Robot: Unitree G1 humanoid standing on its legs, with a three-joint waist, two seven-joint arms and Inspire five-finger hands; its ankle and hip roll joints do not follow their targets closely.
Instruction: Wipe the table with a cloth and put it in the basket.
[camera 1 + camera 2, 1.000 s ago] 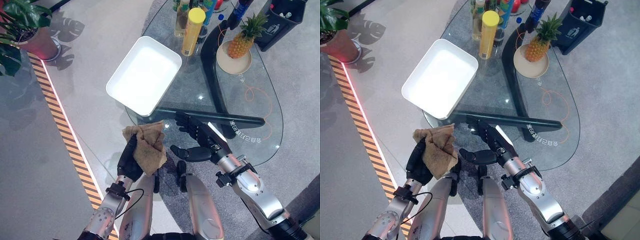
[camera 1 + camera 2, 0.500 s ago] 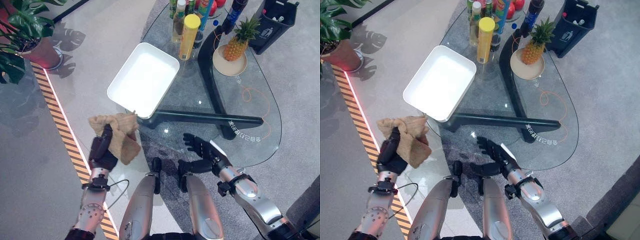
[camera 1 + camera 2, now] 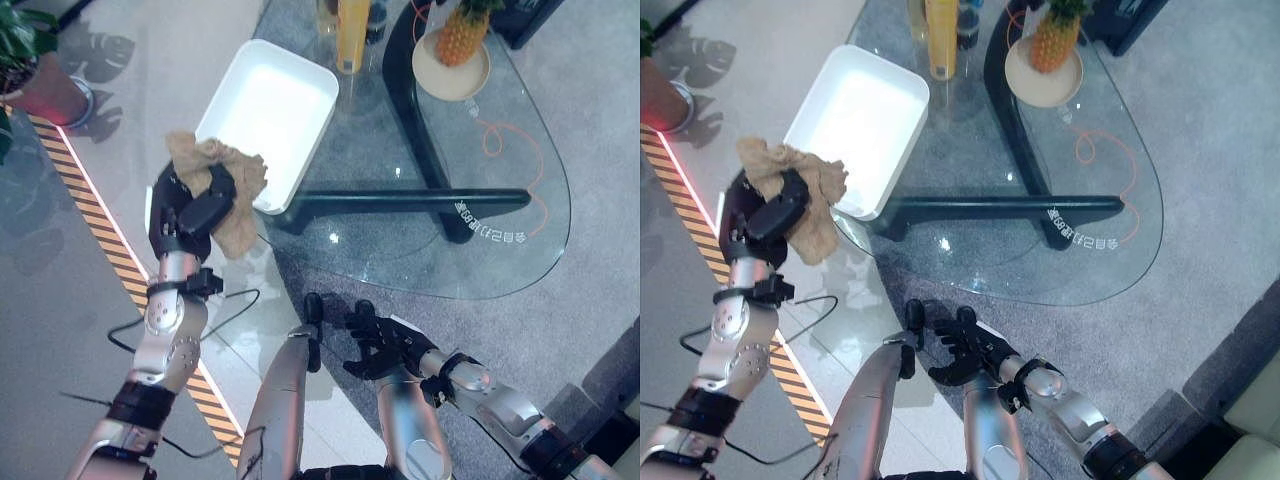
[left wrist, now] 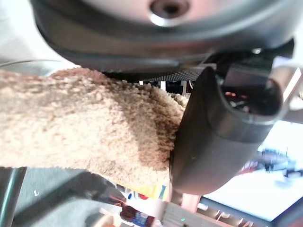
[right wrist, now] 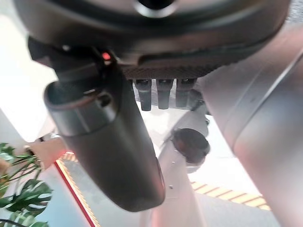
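Currently the brown cloth [image 3: 215,185] is clamped in the left hand [image 3: 190,212], raised beside the white basket [image 3: 270,110] at the glass desk [image 3: 420,250] edge. Cloth should be carried fully over the rim before release. Right hand [image 3: 385,345] is hung low, fingers relaxed.

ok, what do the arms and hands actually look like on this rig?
Both arms are silver-grey metal shells with black bands and clamp-like collars at the wrists. The left hand and right hand are dark, nearly black, with jointed fingers and a thick rounded thumb. A small red light glows at the base of the right hand.
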